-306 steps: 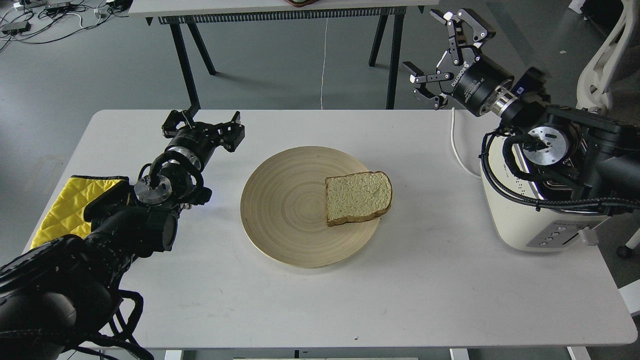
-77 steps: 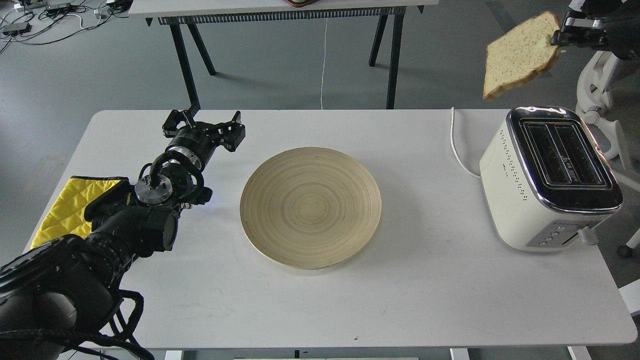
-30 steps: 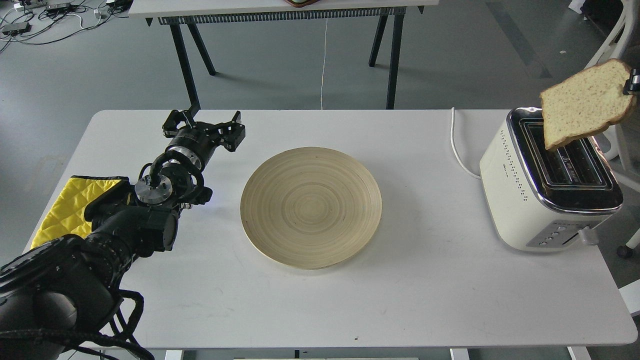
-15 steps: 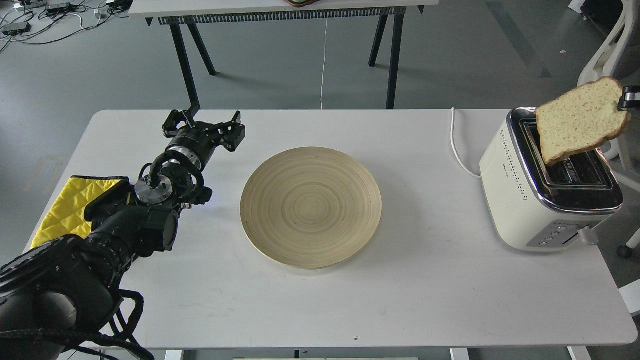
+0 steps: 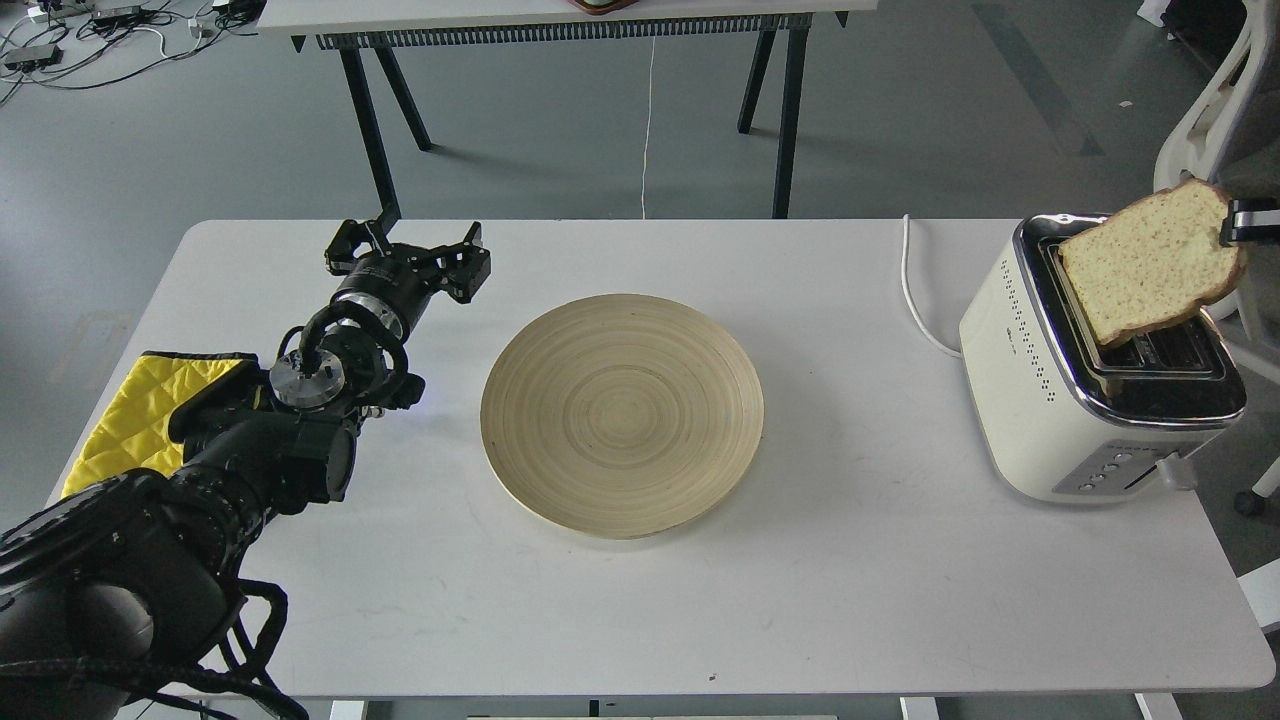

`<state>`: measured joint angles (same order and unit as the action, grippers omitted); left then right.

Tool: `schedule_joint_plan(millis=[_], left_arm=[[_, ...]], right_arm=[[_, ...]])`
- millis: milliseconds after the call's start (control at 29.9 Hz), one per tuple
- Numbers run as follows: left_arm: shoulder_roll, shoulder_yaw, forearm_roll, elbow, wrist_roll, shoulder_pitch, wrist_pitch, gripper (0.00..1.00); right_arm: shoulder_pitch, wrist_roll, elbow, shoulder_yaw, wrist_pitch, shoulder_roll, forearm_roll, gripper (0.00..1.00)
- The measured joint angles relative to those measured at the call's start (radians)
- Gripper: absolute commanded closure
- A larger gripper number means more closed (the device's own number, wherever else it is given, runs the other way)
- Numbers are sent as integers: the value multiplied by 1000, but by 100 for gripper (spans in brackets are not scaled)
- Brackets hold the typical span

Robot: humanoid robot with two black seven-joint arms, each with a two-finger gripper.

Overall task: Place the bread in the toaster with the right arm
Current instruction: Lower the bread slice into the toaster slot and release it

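White table (image 5: 860, 560) — bread (image 5: 1150, 262) beside gripper (image 5: 1250, 222)

I see the slice of bread (image 5: 1150, 262) tilted over the cream-white toaster (image 5: 1040, 400), its lower edge at the slots in the chrome-and-black top. My right gripper (image 5: 1250, 222) pinches the slice's upper right corner; only a bit of it shows at the view's edge. The round wooden plate (image 5: 621, 414) sits bare mid-table. My left gripper (image 5: 407, 247) rests with fingers spread above the white table (image 5: 850, 580), near its far left side. A yellow quilted cloth (image 5: 130, 410) lies under my left arm. The toaster's white cord (image 5: 912, 290) trails off the far edge.
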<state>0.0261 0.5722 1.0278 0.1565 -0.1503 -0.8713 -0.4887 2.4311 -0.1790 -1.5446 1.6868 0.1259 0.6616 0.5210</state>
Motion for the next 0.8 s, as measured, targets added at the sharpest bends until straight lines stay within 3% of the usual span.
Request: schedule_joint_plan(millis=[367, 501, 802], left_arm=[[0, 0, 0, 0, 0, 0, 0, 0], [0, 0, 0, 0, 0, 0, 0, 0], [0, 0, 0, 0, 0, 0, 0, 0]], right_arm=[[-7, 1, -17, 5, 1, 4, 14, 95], [-12, 2, -17, 5, 0, 4, 14, 77], [-36, 10, -13, -3, -28, 3, 13, 53]])
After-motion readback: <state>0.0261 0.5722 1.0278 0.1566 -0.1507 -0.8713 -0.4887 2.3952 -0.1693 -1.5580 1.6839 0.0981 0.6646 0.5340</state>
